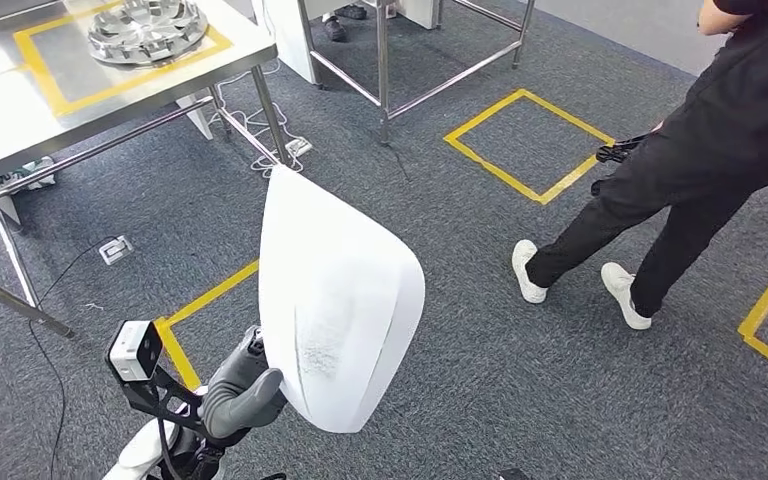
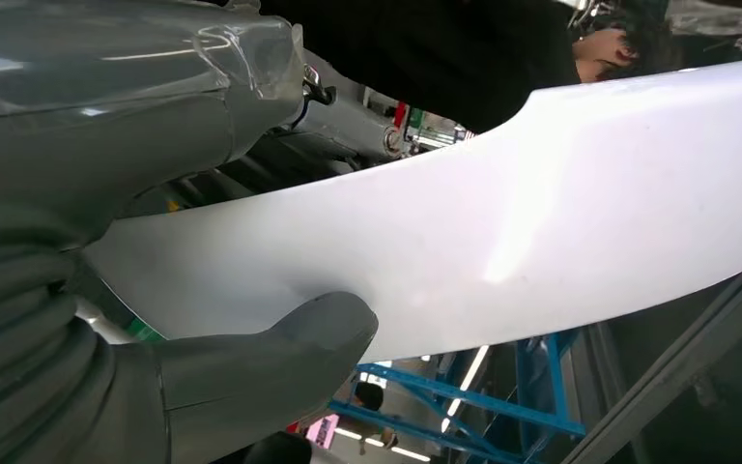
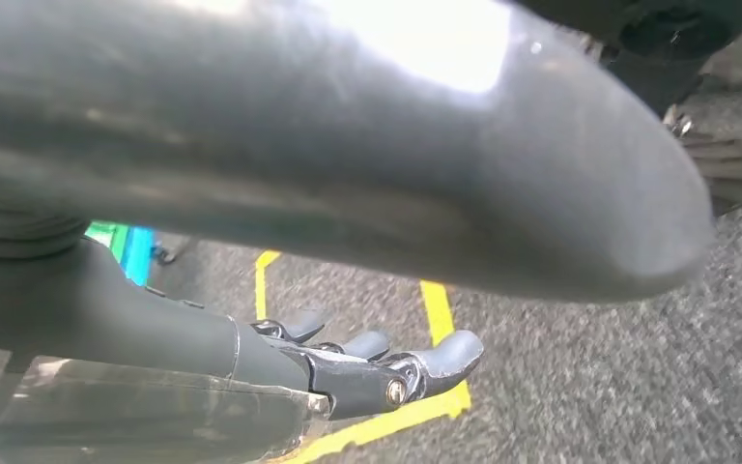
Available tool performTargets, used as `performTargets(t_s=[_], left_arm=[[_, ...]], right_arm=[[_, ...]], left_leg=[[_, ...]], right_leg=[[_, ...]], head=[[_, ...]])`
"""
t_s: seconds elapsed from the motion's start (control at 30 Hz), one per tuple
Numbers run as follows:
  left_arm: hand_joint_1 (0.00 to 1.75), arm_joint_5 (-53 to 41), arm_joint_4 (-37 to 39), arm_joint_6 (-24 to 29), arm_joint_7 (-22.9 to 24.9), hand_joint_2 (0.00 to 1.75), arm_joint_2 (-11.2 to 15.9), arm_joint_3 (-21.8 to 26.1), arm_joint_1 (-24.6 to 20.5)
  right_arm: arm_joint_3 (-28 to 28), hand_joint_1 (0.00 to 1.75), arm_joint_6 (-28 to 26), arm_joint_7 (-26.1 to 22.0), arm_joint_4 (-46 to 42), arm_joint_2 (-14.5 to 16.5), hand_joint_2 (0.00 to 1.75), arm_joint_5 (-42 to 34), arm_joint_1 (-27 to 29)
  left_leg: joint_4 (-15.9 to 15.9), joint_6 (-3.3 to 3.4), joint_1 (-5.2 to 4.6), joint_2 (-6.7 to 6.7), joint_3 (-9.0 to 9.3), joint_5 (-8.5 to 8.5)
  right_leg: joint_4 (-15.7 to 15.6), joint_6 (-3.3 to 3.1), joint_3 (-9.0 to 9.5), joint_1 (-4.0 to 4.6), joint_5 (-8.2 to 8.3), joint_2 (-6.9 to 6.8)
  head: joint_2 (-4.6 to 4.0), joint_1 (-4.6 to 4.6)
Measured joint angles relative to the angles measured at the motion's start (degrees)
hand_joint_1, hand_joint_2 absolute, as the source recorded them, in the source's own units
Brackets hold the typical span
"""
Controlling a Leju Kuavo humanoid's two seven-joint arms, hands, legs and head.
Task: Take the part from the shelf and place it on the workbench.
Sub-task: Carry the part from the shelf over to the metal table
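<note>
White and smooth, the large curved plastic panel part (image 1: pixel 340 300) stood upright above the grey carpet floor (image 1: pixel 520 400), clear of any shelf, its long axis running from the robot's left hand (image 1: pixel 245 395) up and away toward the stainless-steel worktop (image 1: pixel 20 110). The left hand gripped the panel at its lower near edge; in the left wrist view the thick grey thumb (image 2: pixel 280 343) pressed flat against the white face, with the other fingers hidden behind it. The right hand (image 3: pixel 377 362) held nothing, its dark fingers curled loosely inward over the yellow floor tape (image 3: pixel 440 319).

The worktop lay ahead and to the left, marked with a yellow taped square (image 1: pixel 50 85) already occupied by a round machined metal disc (image 1: pixel 148 28). By my judgement, the left arm alone carried the load, so placing turned on closing that leftward gap. A person in black clothes and white shoes (image 1: pixel 660 190) stood well apart on the right.
</note>
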Motion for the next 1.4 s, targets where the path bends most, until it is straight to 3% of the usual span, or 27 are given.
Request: performTargets(t_s=[0.03, 0.07, 0.1, 0.13, 0.2, 0.27, 0.3, 0.37, 0.43, 0.5, 0.57, 0.6, 0.63, 0.7, 0.73, 0.8, 0.87, 0.93, 1.0, 1.07, 1.1, 1.13, 1.17, 1.23, 1.3, 1.4], left_arm=[[1.75, 0.0, 0.0, 0.0, 0.0, 1.75, 0.0, -0.1, 0.0], [1.75, 0.0, 0.0, 0.0, 0.0, 1.75, 0.1, -0.1, 0.1], [1.75, 0.0, 0.0, 0.0, 0.0, 1.75, 0.1, -0.2, 0.1], [1.75, 0.0, 0.0, 0.0, 0.0, 1.75, 0.2, -0.2, 0.1], [1.75, 0.0, 0.0, 0.0, -0.1, 1.75, 0.2, -0.3, 0.0], [1.75, 0.0, 0.0, 0.1, -0.2, 1.75, 0.2, -0.3, -0.1], [1.75, 0.0, 0.0, 0.1, -0.2, 1.75, 0.2, -0.3, -0.1], [1.75, 0.0, -0.1, 0.1, -0.3, 1.75, 0.1, -0.3, 0.0], [1.75, 0.0, -0.3, 0.0, -0.3, 1.75, -0.1, -0.3, -0.1], [1.75, 0.0, -0.4, 0.0, -0.4, 1.75, -0.4, -0.3, -0.2], [1.75, 0.0, -0.4, 0.0, -0.3, 1.75, -0.5, -0.4, -0.1], [1.75, 0.0, -0.4, 0.0, -0.3, 1.75, -0.5, -0.4, -0.1], [1.75, 0.0, -0.4, 0.0, -0.3, 1.75, -0.5, -0.4, 0.0], [1.75, 0.0, -0.4, 0.0, -0.3, 1.75, -0.5, -0.5, 0.0], [1.75, 0.0, -0.4, 0.0, -0.3, 1.75, -0.5, -0.5, 0.0], [1.75, 0.0, -0.4, 0.0, -0.3, 1.75, -0.5, -0.5, 0.1], [1.75, 0.0, -0.4, 0.0, -0.3, 1.75, -0.5, -0.4, 0.1], [1.75, 0.0, -0.4, 0.0, -0.3, 1.75, -0.4, -0.4, 0.1], [1.75, 0.0, -0.4, 0.0, -0.3, 1.75, -0.3, -0.4, 0.0], [1.75, 0.0, -0.4, 0.0, -0.3, 1.75, -0.3, -0.4, 0.0], [1.75, 0.0, -0.4, 0.0, -0.3, 1.75, -0.3, -0.4, 0.0], [1.75, 0.0, -0.4, -0.1, -0.3, 1.75, -0.3, -0.4, 0.0], [1.75, 0.0, -0.4, -0.1, -0.3, 1.75, -0.3, -0.4, 0.0], [1.75, 0.0, -0.4, -0.3, -0.3, 1.75, -0.3, -0.4, 0.0], [1.75, 0.0, -0.4, -0.4, -0.2, 1.75, -0.4, -0.4, -0.1], [1.75, 0.0, -0.5, -0.6, -0.2, 1.75, -0.4, -0.4, -0.2]], right_arm=[[-0.1, 0.00, 0.0, 0.0, 0.0, 0.0, 0.00, 0.0, 0.1], [-0.1, 0.00, 0.0, 0.0, 0.0, 0.0, 0.00, 0.0, 0.2], [-0.2, 0.00, 0.0, 0.0, 0.0, 0.0, 0.00, 0.0, 0.2], [-0.2, 0.00, -0.1, 0.0, 0.0, 0.0, 0.00, 0.0, 0.2], [-0.2, 0.00, -0.1, 0.0, 0.0, 0.1, 0.00, 0.0, 0.2], [-0.2, 0.00, -0.1, 0.0, 0.0, 0.3, 0.00, 0.0, 0.2], [-0.2, 0.00, -0.1, 0.0, 0.0, 0.3, 0.00, 0.0, 0.2], [-0.2, 0.00, -0.2, 0.0, 0.0, 0.3, 0.00, 0.0, 0.2], [-0.3, 0.00, -0.2, 0.0, -0.1, 0.2, 0.00, 0.0, 0.2], [-0.3, 0.00, -0.2, -0.1, -0.1, 0.1, 0.00, 0.0, 0.5], [-0.3, 0.00, -0.2, -0.1, -0.1, 0.0, 0.00, -0.1, 0.9], [-0.3, 0.00, -0.2, -0.1, -0.1, -0.1, 0.00, -0.1, 1.0], [-0.3, 0.00, -0.2, 0.0, -0.1, -0.1, 0.00, -0.1, 1.1], [-0.3, 0.00, -0.2, 0.0, -0.1, -0.2, 0.00, -0.1, 1.1], [-0.3, 0.00, -0.2, -0.1, -0.1, -0.2, 0.00, -0.1, 1.1], [-0.3, 0.00, -0.2, -0.1, -0.1, -0.1, 0.00, -0.1, 1.1], [-0.3, 0.00, -0.2, -0.1, -0.1, 0.0, 0.00, -0.1, 1.0], [-0.3, 0.00, -0.3, -0.1, -0.2, 0.0, 0.00, -0.1, 0.9], [-0.3, 0.00, -0.3, -0.1, -0.2, 0.0, 0.00, -0.1, 0.9], [-0.3, 0.00, -0.3, -0.1, -0.2, 0.0, 0.00, -0.1, 1.2], [-0.3, 0.00, -0.4, -0.1, -0.2, 0.0, 0.00, -0.1, 1.2], [-0.3, 0.00, -0.5, -0.1, -0.2, 0.0, 0.00, -0.1, 1.2], [-0.4, 0.00, -0.6, -0.1, -0.2, 0.0, 0.00, -0.1, 1.2], [-0.4, 0.00, -0.9, -0.1, -0.2, 0.2, 0.00, -0.1, 1.1], [-0.5, 0.00, -1.0, -0.1, -0.2, 0.3, 0.00, -0.1, 1.1], [-0.7, 0.00, -1.0, -0.7, -0.2, 0.3, 0.00, -0.2, 1.0]], left_leg=[[3.5, -0.10, 0.15, 0.33, -2.03, -1.04], [5.1, -0.14, 0.25, 0.48, -3.22, -1.02], [4.4, -0.09, 0.30, 0.65, -3.16, 0.14], [1.4, 0.11, 0.28, 1.03, -1.85, 2.16], [-6.9, 1.02, -0.24, 3.68, 2.29, 5.98], [-11.2, 1.78, -0.94, 5.58, 4.35, 7.12], [-11.4, 1.92, -1.17, 5.29, 4.32, 6.93], [-12.2, 2.25, -1.07, 3.59, 4.75, 7.19], [-13.4, 2.72, -0.57, 1.97, 5.75, 7.68], [-13.8, 3.04, -0.28, 0.35, 6.21, 7.88], [-13.7, 3.07, -0.29, -1.59, 6.26, 7.79], [-13.7, 2.98, -0.26, -2.59, 6.35, 7.70], [-13.6, 2.82, -0.18, -3.53, 6.48, 7.57], [-13.1, 2.21, -0.08, -5.14, 6.61, 7.08], [-12.7, 1.84, -0.12, -5.77, 6.48, 6.79], [-12.3, 1.27, -0.18, -6.76, 6.02, 6.45], [-12.1, 0.93, 0.04, -7.39, 5.75, 6.28], [-10.1, 0.42, 0.07, -5.08, 4.93, 5.05], [-3.7, -0.07, 0.09, -1.17, 1.75, 1.90], [3.6, -0.25, 0.24, 0.44, -2.41, -0.72], [5.0, -0.18, 0.26, 0.64, -3.40, -0.61], [4.3, 0.00, 0.25, 0.73, -3.24, 0.49], [1.1, 0.38, 0.15, 1.02, -1.72, 2.44], [-7.0, 1.65, -0.47, 3.37, 2.56, 5.75], [-11.2, 2.57, -1.20, 5.21, 4.73, 6.59], [-12.3, 2.91, -1.33, 3.86, 5.24, 6.78]], right_leg=[[0.0, -0.18, 0.14, 0.14, -0.19, -0.67], [0.0, -0.26, 0.30, 0.23, -0.39, -1.35], [0.0, -0.26, 0.53, 0.30, -0.60, -1.98], [0.0, -0.19, 0.84, 0.36, -0.83, -2.57], [0.0, 0.09, 1.57, 0.62, -1.37, -3.67], [-0.1, 0.57, 1.99, 0.87, -1.82, -4.77], [-0.2, 0.84, 2.13, 0.95, -1.98, -5.40], [-0.3, 1.42, 2.63, 0.92, -2.37, -6.19], [2.6, 1.49, 1.61, 0.80, -3.95, -3.73], [10.1, 1.21, -2.33, 0.54, -6.75, -0.35], [15.9, 1.55, -6.16, 0.40, -8.05, 0.60], [15.7, 2.06, -6.74, 0.30, -7.26, 0.70], [13.1, 2.72, -6.10, 0.15, -5.52, 0.85], [5.0, 3.80, -3.09, -0.28, -1.22, 2.45], [2.0, 3.78, -1.89, -0.47, 0.17, 3.45], [0.2, 2.87, -1.13, -0.46, 0.96, 4.55], [0.1, 1.93, -0.90, -0.43, 0.91, 3.61], [0.0, 1.17, -0.51, -0.52, 0.74, 2.53], [0.0, 0.57, -0.17, -0.29, 0.40, 1.40], [0.0, 0.15, 0.02, 0.06, 0.09, -0.03], [0.0, 0.03, 0.13, 0.22, -0.06, -0.77], [0.0, -0.04, 0.28, 0.36, -0.20, -1.43], [0.0, -0.08, 0.52, 0.51, -0.38, -2.04], [0.0, 0.05, 1.13, 0.87, -0.79, -3.16], [-0.1, 0.48, 1.48, 1.02, -1.17, -4.16], [-0.4, 1.26, 1.91, 1.10, -1.57, -5.31]], head=[[0.00, 0.00], [0.00, -0.01], [0.00, -0.02], [0.00, -0.02], [0.00, 0.01], [0.00, 0.04], [0.00, 0.05], [0.00, 0.05], [0.00, 0.21], [0.00, 0.40], [0.00, 0.47], [0.00, 0.46], [0.00, 0.48], [0.00, 0.51], [0.00, 0.52], [0.00, 0.44], [0.00, 0.34], [0.00, 0.14], [0.00, -0.12], [0.00, -0.16], [0.00, -0.18], [0.00, -0.17], [0.00, -0.17], [0.00, -0.08], [0.00, 0.00], [0.00, 0.03]])
